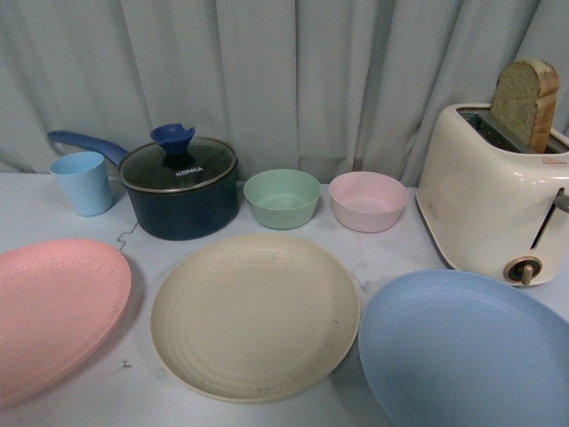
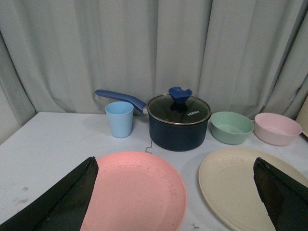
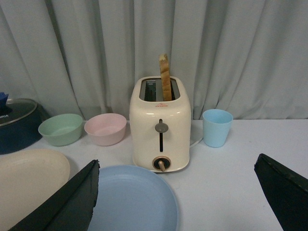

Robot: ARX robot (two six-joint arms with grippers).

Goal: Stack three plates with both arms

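Thin strips of bench [image 1: 142,253] part the pink plate [image 1: 53,311], beige plate [image 1: 255,316] and blue plate [image 1: 462,351]; pot [image 1: 182,191], green bowl [image 1: 282,197], pink bowl [image 1: 367,201] and toaster [image 1: 489,191] block behind.

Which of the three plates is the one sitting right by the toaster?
The light blue plate, on the robot's right, lies just in front of the toaster. The beige plate is in the middle and the pink plate is at far left.

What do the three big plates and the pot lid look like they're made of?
The pink plate, beige plate and light blue plate look like matte plastic or fibre composite: dull, glare-free surfaces with faint specks and moulded rings; glazed ceramic seems unlikely. The pot lid looks like clear, metal-rimmed glass, with a blue knob, possibly silicone.
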